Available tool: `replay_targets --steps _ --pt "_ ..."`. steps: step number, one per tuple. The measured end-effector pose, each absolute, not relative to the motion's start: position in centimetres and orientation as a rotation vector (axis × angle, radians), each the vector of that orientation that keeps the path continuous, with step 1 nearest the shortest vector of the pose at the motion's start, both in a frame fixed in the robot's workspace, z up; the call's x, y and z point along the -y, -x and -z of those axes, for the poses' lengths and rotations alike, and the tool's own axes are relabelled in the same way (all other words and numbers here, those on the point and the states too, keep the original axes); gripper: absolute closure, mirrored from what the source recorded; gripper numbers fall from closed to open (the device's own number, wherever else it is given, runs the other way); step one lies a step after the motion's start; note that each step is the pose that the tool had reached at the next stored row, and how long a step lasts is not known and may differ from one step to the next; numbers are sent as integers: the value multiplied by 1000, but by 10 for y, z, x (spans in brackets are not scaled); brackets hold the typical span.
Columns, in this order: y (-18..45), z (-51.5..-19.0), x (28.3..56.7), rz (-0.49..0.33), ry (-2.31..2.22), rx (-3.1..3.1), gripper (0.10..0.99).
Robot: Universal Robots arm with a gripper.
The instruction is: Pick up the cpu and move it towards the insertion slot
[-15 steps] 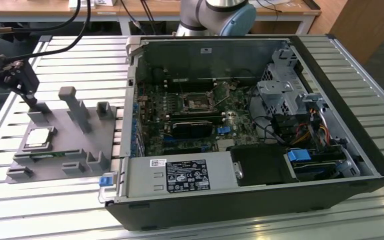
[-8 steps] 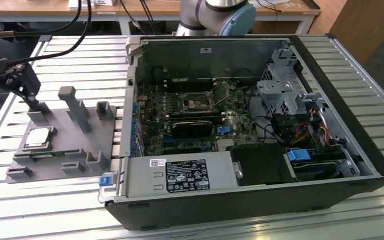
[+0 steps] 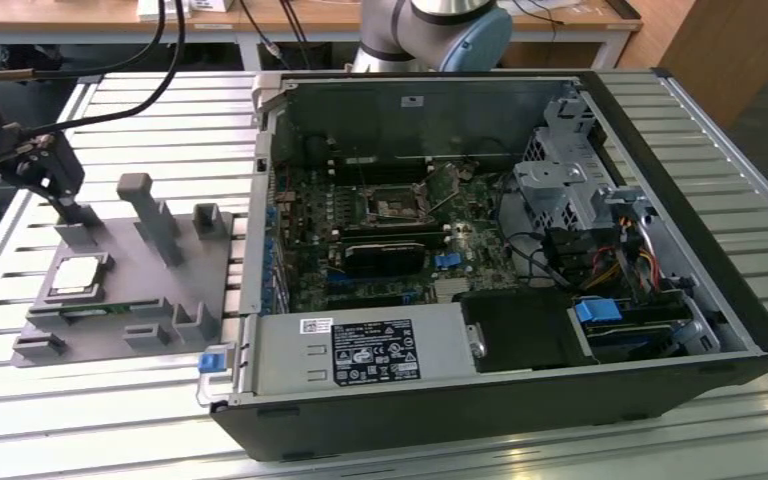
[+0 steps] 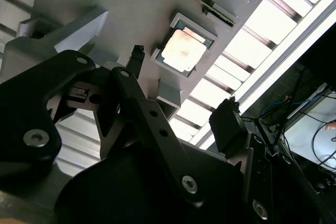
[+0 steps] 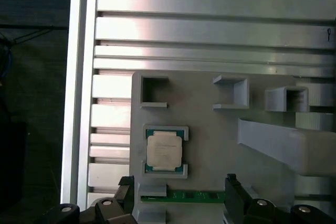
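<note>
At the exterior view's nine o'clock, poised with gripper wide near cpu: light, stiff, probably fragile, taken by opposite edges.

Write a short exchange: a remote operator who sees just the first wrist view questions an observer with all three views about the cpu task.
Operator: The cpu lies in its grey holder, the gripper open near it. Where must it go?
Observer: In the exterior view, the insertion slot sits inside the open computer case, to the exterior view's right of the holder.
Operator: Is the gripper near that case?
Observer: No; the exterior view shows it over the holder's far corner, apart from the case.
</note>
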State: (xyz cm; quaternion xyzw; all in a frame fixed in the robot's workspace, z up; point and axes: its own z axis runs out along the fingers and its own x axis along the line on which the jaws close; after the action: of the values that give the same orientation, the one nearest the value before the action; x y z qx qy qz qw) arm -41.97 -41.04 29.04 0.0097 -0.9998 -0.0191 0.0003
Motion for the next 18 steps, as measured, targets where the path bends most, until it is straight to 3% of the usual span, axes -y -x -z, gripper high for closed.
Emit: replay_targets --steps 18 --pt "420 -274 410 60 -31 3140 310"
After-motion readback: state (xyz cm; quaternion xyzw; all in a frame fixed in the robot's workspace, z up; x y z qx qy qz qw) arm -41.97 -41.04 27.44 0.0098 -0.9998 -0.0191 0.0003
